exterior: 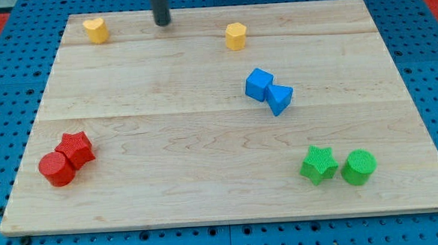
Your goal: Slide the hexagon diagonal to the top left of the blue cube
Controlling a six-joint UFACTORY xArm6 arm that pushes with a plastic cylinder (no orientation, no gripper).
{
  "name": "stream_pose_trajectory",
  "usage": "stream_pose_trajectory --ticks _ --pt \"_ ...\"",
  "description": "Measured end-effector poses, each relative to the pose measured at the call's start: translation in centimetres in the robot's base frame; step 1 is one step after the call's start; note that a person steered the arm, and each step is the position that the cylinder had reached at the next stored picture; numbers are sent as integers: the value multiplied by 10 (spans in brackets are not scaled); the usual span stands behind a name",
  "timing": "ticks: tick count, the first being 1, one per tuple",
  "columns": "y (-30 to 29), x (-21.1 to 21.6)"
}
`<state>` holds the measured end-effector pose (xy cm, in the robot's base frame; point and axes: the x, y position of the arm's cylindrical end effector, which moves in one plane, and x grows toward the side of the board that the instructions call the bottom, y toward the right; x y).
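Note:
A yellow hexagon (235,36) sits near the view's top, right of centre. A blue cube (259,83) lies below and slightly right of it, touching a blue triangular block (280,99) at its lower right. My tip (162,23) moves just over the board at the view's top, well left of the hexagon and apart from it. A second yellow block (95,29), of unclear shape, sits at the top left, left of my tip.
A red star (75,148) and a red cylinder (57,169) touch at the view's lower left. A green star (319,164) and a green cylinder (358,167) sit at the lower right. The wooden board (208,198) lies on a blue pegboard.

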<state>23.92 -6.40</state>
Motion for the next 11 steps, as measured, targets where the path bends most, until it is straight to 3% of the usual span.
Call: stream_pose_trajectory --ticks 1,2,3,4,5,6,7,8,10,11 --pt "102 1" --pt "145 29" --pt "134 64" --pt "154 30" --pt "100 12" --pt "89 8" --pt "87 46" --pt "147 65" --pt "84 20" --pt "73 38"
